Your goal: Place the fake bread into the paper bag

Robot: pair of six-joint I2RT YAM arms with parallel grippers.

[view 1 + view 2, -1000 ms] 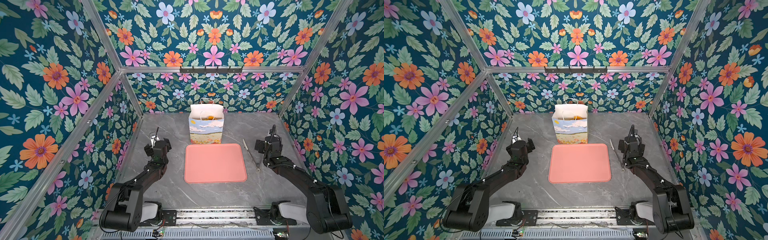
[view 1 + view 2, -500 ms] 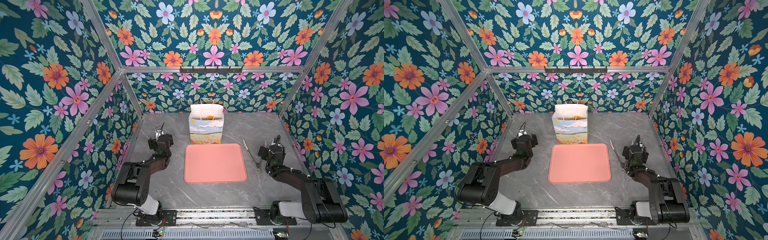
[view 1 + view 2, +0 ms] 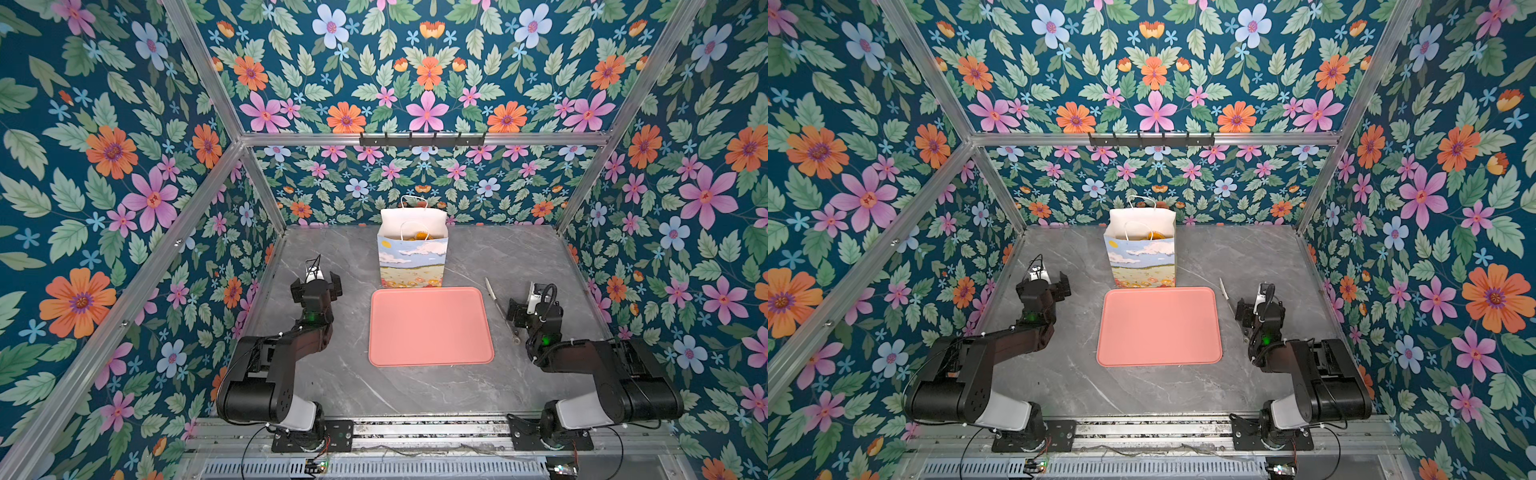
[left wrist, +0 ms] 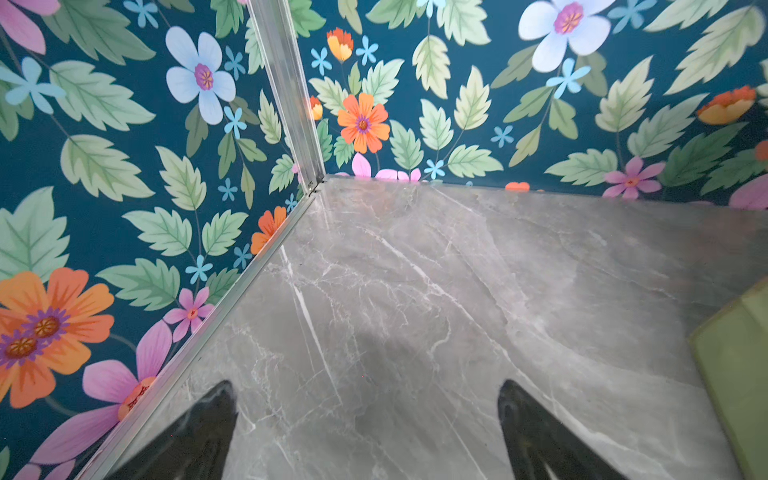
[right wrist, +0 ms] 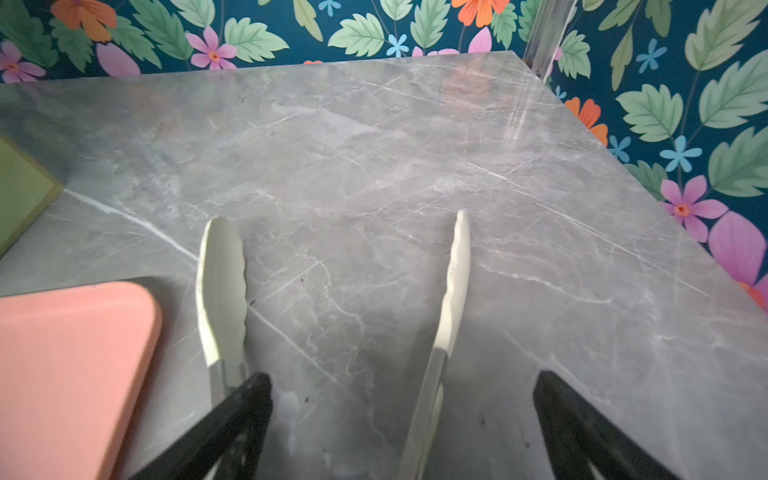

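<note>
The paper bag [image 3: 411, 257] [image 3: 1142, 259] stands upright at the back middle of the table. Golden-brown fake bread [image 3: 416, 237] [image 3: 1156, 236] shows inside its open top. My left gripper [image 3: 316, 286] [image 3: 1044, 284] [image 4: 365, 392] is open and empty, low over bare table to the left of the bag. My right gripper [image 3: 530, 309] [image 3: 1256, 309] [image 5: 402, 382] is open too, low at the right of the tray. It holds nothing. In the right wrist view one arm of the tongs [image 5: 453, 282] runs between its spread fingers.
A bare pink tray [image 3: 430, 326] [image 3: 1158, 326] [image 5: 70, 374] lies in front of the bag. Metal tongs [image 3: 498, 309] [image 3: 1230, 297] with white tips lie on the table between the tray and my right gripper. Floral walls close in the left, right and back sides.
The right arm has lowered its gripper. The right gripper has come a little toward the front, beside the tongs. The left gripper has barely shifted. Both stayed open.
</note>
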